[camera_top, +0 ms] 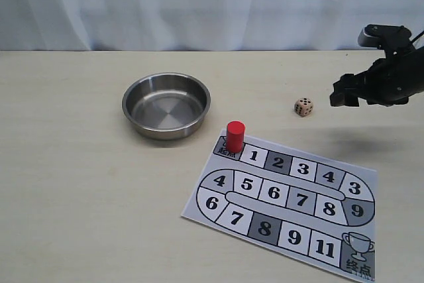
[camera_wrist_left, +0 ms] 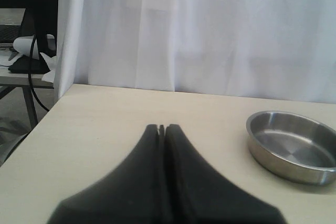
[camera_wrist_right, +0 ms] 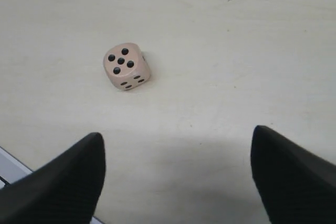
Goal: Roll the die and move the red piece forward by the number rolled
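The die (camera_top: 304, 107) lies on the bare table just beyond the board, a small beige cube; its top face shows five pips in the right wrist view (camera_wrist_right: 125, 66). The red piece (camera_top: 235, 136) stands upright on the start square at the board's (camera_top: 285, 200) upper left corner. My right gripper (camera_top: 344, 91) hovers above the table to the right of the die, open, with nothing between its fingers (camera_wrist_right: 177, 135). My left gripper (camera_wrist_left: 161, 128) is shut and empty, out of the exterior view.
A steel bowl (camera_top: 166, 105) sits left of the board, also in the left wrist view (camera_wrist_left: 294, 145). The board carries numbered squares and a trophy square (camera_top: 358, 253) at its near right corner. A white curtain hangs behind the table.
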Motion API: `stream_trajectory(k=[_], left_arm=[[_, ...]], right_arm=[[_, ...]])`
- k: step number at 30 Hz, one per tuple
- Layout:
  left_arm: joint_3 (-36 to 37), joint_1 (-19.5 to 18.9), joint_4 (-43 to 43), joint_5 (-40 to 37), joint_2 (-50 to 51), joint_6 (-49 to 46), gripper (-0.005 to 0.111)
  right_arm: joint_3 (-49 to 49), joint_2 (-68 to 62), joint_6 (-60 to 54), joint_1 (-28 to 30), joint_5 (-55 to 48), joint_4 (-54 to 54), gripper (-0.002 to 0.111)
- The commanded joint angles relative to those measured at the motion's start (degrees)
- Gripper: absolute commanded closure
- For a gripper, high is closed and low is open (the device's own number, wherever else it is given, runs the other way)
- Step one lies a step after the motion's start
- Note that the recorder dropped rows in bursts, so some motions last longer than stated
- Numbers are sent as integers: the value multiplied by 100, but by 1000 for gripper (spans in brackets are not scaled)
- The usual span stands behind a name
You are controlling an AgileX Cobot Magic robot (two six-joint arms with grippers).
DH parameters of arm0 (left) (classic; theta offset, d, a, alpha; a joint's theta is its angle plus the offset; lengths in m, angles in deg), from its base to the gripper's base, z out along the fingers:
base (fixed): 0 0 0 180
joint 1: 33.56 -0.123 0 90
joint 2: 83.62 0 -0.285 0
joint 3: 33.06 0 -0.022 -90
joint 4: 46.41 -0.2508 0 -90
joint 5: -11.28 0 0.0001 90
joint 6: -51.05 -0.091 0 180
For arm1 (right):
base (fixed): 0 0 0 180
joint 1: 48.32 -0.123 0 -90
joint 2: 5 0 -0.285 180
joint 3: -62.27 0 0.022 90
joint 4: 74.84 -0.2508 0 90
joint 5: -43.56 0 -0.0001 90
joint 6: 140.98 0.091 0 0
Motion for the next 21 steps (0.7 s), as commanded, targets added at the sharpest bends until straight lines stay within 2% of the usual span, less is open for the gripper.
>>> stream_trajectory(k=[1, 5, 12, 16, 21], left_arm=[[-31, -1, 9, 43, -6, 11, 107], [-31, -1, 9, 43, -6, 11, 107], [-31, -1, 9, 43, -6, 11, 107], [-31, -1, 9, 43, -6, 11, 107], [-31, -1, 9, 43, -6, 11, 107]], right_arm=[[-14, 33, -117, -47, 4, 63, 53], [-14, 22, -175, -178, -10, 4, 74], [-230, -156, -100, -524, -53, 29, 102], [-592, -465, 469, -619, -311, 286, 104], [-1044, -908, 1621, -751, -575, 1412, 104]])
